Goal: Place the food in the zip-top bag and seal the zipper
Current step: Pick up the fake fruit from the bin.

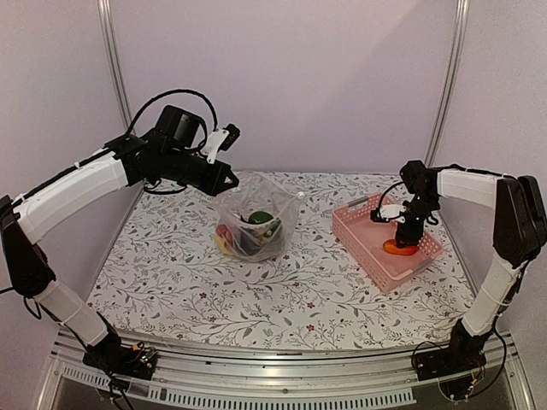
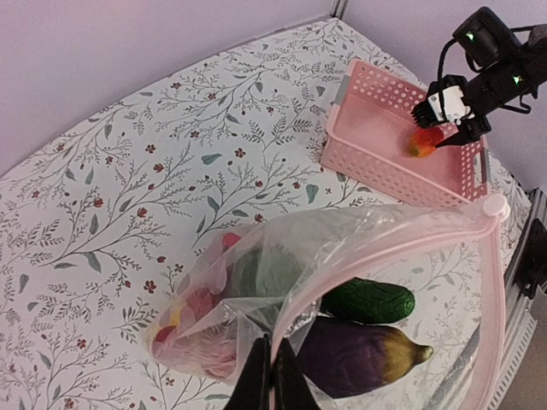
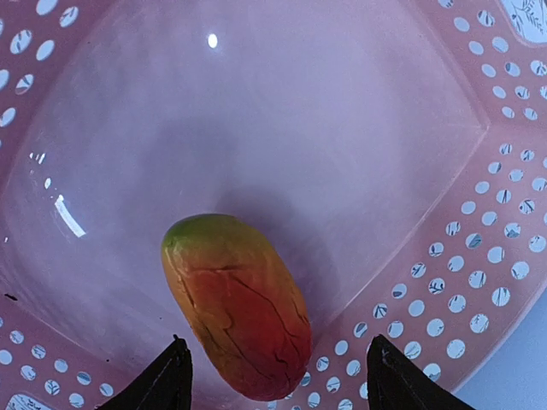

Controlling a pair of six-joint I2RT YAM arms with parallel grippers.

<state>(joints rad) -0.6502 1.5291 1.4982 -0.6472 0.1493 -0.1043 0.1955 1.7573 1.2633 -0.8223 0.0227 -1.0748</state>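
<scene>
The clear zip-top bag (image 1: 255,220) stands open at the table's middle, holding a green cucumber (image 2: 369,301), a purple eggplant (image 2: 363,357) and small red fruits (image 2: 198,329). My left gripper (image 2: 273,376) is shut on the bag's mouth edge by the pink zipper strip (image 2: 402,243) and holds it up. My right gripper (image 3: 278,376) is open inside the pink basket (image 1: 367,229), its fingers on either side of a red-orange fruit with a green end (image 3: 238,303). That fruit also shows in the top view (image 1: 399,248).
The pink perforated basket (image 2: 376,166) sits at the right of the flowered tablecloth; only the one fruit shows in it. Pale lavender walls and metal posts close the back. The metal rail with the arm bases runs along the near edge.
</scene>
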